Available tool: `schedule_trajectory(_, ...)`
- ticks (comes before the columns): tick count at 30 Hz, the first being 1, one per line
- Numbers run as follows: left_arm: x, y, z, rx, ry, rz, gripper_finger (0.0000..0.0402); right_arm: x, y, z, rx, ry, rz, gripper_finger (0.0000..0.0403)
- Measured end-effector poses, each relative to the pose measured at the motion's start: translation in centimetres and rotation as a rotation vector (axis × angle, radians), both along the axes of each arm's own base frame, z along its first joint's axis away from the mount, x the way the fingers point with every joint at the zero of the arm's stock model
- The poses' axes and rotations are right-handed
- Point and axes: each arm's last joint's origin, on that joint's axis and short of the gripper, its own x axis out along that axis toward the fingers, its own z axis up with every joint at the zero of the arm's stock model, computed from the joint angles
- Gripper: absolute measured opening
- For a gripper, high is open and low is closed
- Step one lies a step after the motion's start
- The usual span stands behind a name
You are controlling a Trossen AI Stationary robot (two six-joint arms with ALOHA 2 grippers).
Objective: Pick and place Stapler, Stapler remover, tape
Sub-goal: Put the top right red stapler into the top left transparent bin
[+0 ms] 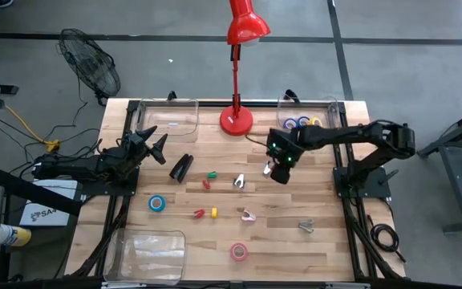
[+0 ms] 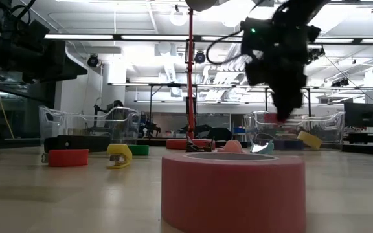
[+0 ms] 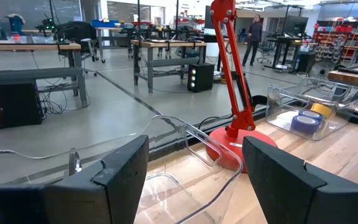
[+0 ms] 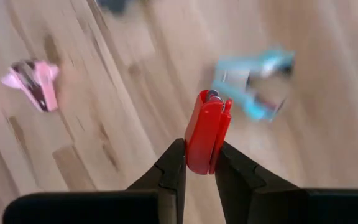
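My right gripper (image 1: pixel 273 170) hangs above the table's middle right, shut on a small red stapler. The black stapler (image 1: pixel 181 167) lies flat on the wood left of centre. More small staplers lie loose: green, red (image 1: pixel 209 178), yellow; so do staple removers: pale (image 1: pixel 239 181), pink (image 1: pixel 249 215), grey (image 1: pixel 305 226). A blue tape roll (image 1: pixel 157 203) and a pink tape roll (image 1: pixel 238 251) lie flat nearer the front. My left gripper (image 1: pixel 155 143) waits open at the table's left edge. My right gripper pinches the small red stapler between its two fingers at one end (image 4: pixel 201 155). The rest of the stapler sticks out past the fingertips. The fingers slant down from above. The stapler is lifted clear of the table.
A clear bin (image 1: pixel 311 112) at the far right holds several tape rolls. An empty clear bin (image 1: pixel 167 116) stands far left and another (image 1: pixel 147 253) near left. A red desk lamp's base (image 1: pixel 236 120) sits at the far middle edge.
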Motion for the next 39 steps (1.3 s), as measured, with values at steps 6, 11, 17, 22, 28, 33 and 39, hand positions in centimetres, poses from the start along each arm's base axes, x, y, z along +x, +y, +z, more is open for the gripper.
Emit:
schedule_trajectory(6, 0.0, 0.0, 0.0, 0.000, 0.000, 0.000, 0.0254, 1.3, -2.4, 3.5, -0.133, -0.158, 0.147, 0.0056)
schedule_trajectory(11, 0.0, 0.0, 0.0, 0.000, 0.001, 0.000, 0.0254, 2.1, -3.8, 6.4, -0.264, -0.276, 0.286, 0.0057)
schedule_trajectory(17, 0.0, 0.0, 0.0, 0.000, 0.001, 0.000, 0.0254, 2.5, -4.9, 7.9, -0.399, -0.361, 0.401, 0.0057)
schedule_trajectory(22, 0.0, 0.0, 0.0, 0.000, 0.000, 0.000, 0.0254, 2.6, -5.7, 8.2, -0.450, -0.397, 0.417, 0.0057)
schedule_trajectory(28, 0.0, 0.0, 0.0, 0.000, 0.000, 0.000, 0.0254, 2.6, -6.1, 8.2, -0.460, -0.407, 0.400, 0.0057)
schedule_trajectory(33, 0.0, 0.0, 0.2, -0.003, -0.031, -0.001, 0.0254, 2.6, -6.0, 8.2, -0.450, -0.407, 0.385, 0.0057)
schedule_trajectory(39, 0.0, 0.0, 0.7, -0.072, -0.171, -0.007, 0.0254, 2.5, -6.1, 8.2, -0.469, -0.391, 0.373, 0.0057)
